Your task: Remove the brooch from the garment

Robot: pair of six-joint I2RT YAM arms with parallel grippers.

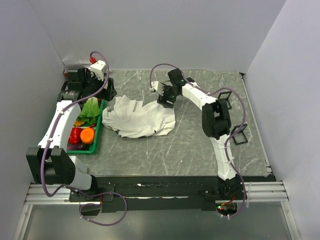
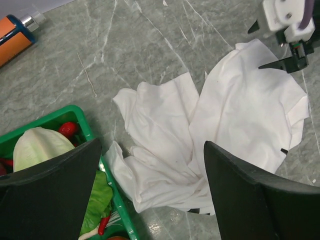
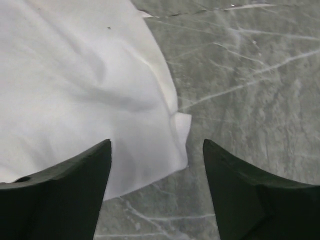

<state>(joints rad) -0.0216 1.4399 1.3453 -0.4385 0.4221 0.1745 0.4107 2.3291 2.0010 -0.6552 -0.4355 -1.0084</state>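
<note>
Holding left tool point(image 2: 152, 145) open beside garment point(image 2: 240, 115), right tool point(image 3: 156, 142) open over garment's edge, both gripping nothing. Not seeing brooch anywhere on garment; likely hiding in folds. Risking pinching bare cloth, dragging garment across counter point(image 1: 200, 145), burying brooch deeper.
</note>
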